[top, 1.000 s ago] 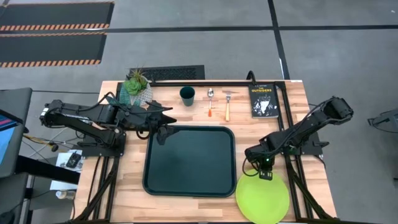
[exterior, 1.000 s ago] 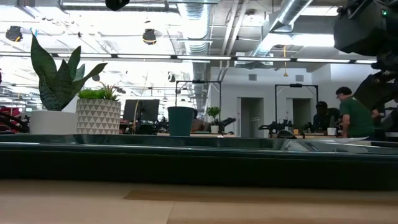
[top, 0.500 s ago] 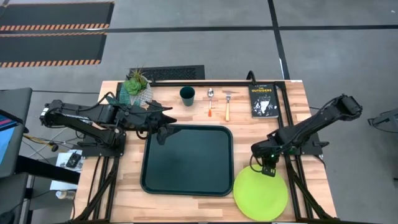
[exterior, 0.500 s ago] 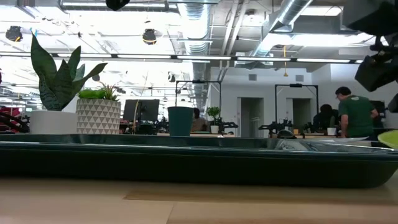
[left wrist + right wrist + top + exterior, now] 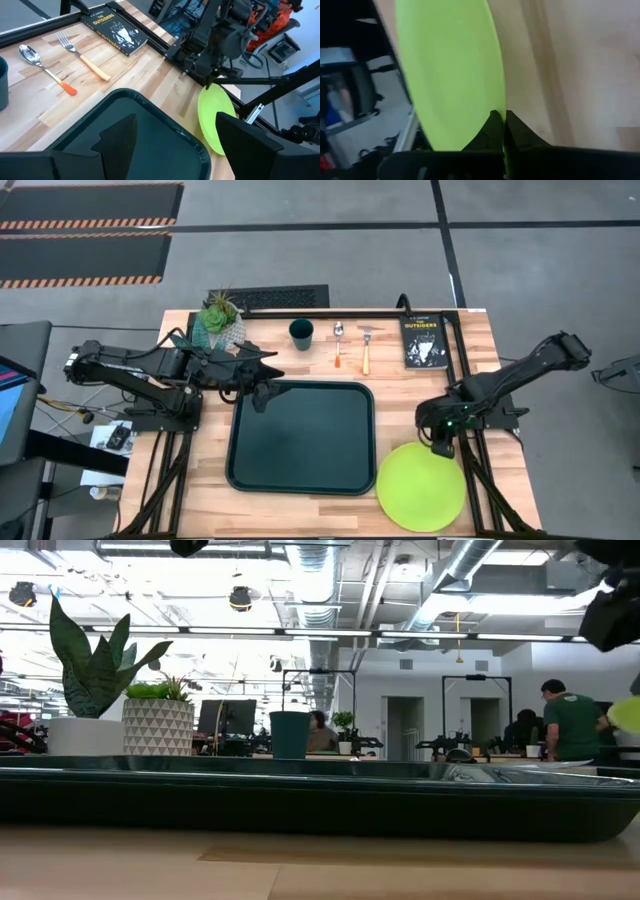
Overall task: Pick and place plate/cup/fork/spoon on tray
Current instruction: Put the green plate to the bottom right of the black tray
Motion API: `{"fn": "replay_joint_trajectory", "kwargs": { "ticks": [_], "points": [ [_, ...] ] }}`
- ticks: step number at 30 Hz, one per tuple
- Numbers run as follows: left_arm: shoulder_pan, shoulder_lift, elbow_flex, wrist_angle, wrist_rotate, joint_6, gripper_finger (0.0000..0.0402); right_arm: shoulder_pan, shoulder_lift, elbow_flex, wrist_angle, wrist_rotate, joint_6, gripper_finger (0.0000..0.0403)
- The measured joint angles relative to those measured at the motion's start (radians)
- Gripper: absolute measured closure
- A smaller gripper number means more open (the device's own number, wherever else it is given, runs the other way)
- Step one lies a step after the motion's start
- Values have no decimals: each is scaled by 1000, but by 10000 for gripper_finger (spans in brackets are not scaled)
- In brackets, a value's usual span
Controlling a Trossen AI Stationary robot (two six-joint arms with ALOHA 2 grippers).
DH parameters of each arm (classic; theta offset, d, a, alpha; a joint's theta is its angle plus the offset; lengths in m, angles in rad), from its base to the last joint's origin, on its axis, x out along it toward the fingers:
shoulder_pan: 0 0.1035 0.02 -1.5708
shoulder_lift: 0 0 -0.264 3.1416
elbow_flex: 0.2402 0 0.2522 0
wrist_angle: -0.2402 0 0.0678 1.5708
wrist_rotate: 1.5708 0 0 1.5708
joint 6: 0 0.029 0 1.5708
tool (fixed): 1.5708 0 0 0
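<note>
The lime-green plate point(image 5: 421, 486) is at the table's near right, beside the dark green tray point(image 5: 300, 437), and my right gripper point(image 5: 440, 448) is shut on its far rim. It also shows in the left wrist view point(image 5: 216, 117) and the right wrist view point(image 5: 450, 70). My left gripper point(image 5: 262, 392) hangs open over the tray's far left corner and holds nothing. The dark green cup point(image 5: 301, 333), the spoon point(image 5: 339, 343) and the fork point(image 5: 365, 348) rest on the table beyond the tray. My right gripper pinches the plate's far rim point(image 5: 496, 107) between its two fingers, one on the upper face and one beneath. The fingers slant down from the table's far right side. The plate tilts, its held rim raised point(image 5: 625, 715). Whether its near rim is on the table, I cannot tell.
A black book point(image 5: 423, 342) lies at the far right, next to the fork. A white patterned pot with a plant point(image 5: 220, 320) stands at the far left corner. A black frame point(image 5: 462, 370) runs along the table's right edge. People stand in the room behind point(image 5: 572, 725).
My right gripper has risen and drawn back toward the table's right edge, tipping more steeply down. It has stayed shut on the plate. The plate's far rim has come up, so the plate now tilts. The tray has slid slightly toward the table's left.
</note>
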State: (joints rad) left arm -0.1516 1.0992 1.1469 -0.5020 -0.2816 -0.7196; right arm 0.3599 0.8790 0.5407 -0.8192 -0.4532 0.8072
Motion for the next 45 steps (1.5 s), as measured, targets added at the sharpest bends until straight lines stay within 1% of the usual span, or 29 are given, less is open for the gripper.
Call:
{"fn": "replay_joint_trajectory", "kwargs": {
  "ticks": [5,8,16,18,20,24,27,31,33,35,39,45],
  "points": [
    [0,0,0,0,0,-2,143,-3,-73,27,-1,-3,28,402],
    [4,0,0,0,1,-2,143,-11,-108,52,0,20,45,402],
    [28,0,0,0,1,-4,143,-37,-177,115,-8,158,80,402],
    [34,0,0,1,1,-4,143,-48,-194,131,-8,216,97,402],
    [39,0,0,8,1,-5,143,-61,-209,151,-7,296,116,402],
    [42,0,0,52,1,2,143,-92,-225,195,21,491,135,402],
    [42,0,0,82,-1,22,143,-120,-225,219,85,624,122,402],
    [48,14,0,131,-4,48,143,-155,-210,237,193,724,42,401],
    [56,22,0,151,8,78,143,-173,-200,237,235,744,18,401],
    [62,44,3,211,16,144,143,-191,-188,238,278,745,-5,401],
    [69,84,1,234,26,271,143,-213,-165,238,319,744,-31,401],
    [96,140,0,220,29,304,143,-212,-153,238,336,740,-57,399]
  ]
}}
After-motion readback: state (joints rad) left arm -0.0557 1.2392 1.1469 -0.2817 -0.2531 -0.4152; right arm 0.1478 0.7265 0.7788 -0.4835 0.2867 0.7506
